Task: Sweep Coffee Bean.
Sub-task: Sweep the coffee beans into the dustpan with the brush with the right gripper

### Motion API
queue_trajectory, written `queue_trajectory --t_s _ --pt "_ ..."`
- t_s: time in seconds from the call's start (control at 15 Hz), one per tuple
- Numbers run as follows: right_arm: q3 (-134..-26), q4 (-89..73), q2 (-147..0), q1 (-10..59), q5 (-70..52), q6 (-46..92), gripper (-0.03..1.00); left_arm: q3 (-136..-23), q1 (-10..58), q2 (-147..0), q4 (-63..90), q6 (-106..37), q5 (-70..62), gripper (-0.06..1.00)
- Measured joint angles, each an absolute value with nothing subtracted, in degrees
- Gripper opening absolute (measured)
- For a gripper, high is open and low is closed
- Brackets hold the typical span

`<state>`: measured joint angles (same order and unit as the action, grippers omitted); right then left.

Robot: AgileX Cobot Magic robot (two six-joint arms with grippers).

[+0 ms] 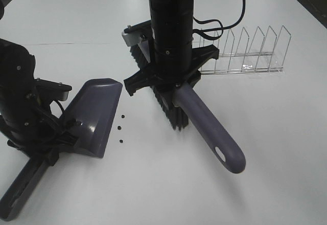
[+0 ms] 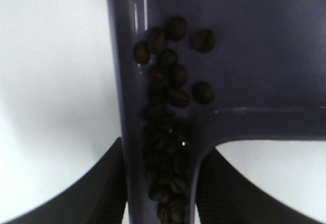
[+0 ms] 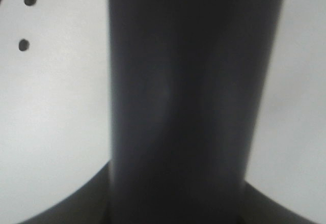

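Three loose coffee beans point(image 1: 120, 128) lie on the white table just right of the mouth of the purple-grey dustpan point(image 1: 94, 112). My left gripper point(image 1: 50, 154) is shut on the dustpan's handle and holds the pan tilted. In the left wrist view several beans point(image 2: 168, 96) lie heaped along the dustpan's inner wall point(image 2: 265, 56), between the left gripper point(image 2: 160, 183) fingers. My right gripper point(image 1: 173, 84) is shut on the brush's purple handle point(image 1: 209, 128); its black bristles point(image 1: 173, 115) are held above the table right of the loose beans. The right wrist view shows the handle point(image 3: 178, 107) and two beans point(image 3: 26, 22).
A clear wire dish rack point(image 1: 245, 51) stands at the back right, behind the brush. The dustpan handle's end point(image 1: 18, 199) reaches the table's front left edge. The right arm's black cable point(image 1: 225, 18) hangs near the rack.
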<state>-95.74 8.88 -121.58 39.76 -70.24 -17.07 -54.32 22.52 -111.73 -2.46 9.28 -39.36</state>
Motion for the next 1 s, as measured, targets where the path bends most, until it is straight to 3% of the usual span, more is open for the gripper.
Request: queue_trajectory --t_s 0.47,1.0 --pt "-93.05 10.49 -122.38 39.76 -70.3 -20.17 0.32 -50.25 22.57 -110.24 -1.89 9.57 -37.13 0.33" --pt "-101.76 0.57 -134.76 42.86 -69.9 -19.65 0.32 -50.02 22.57 -110.18 -1.89 9.34 -36.67 0.33"
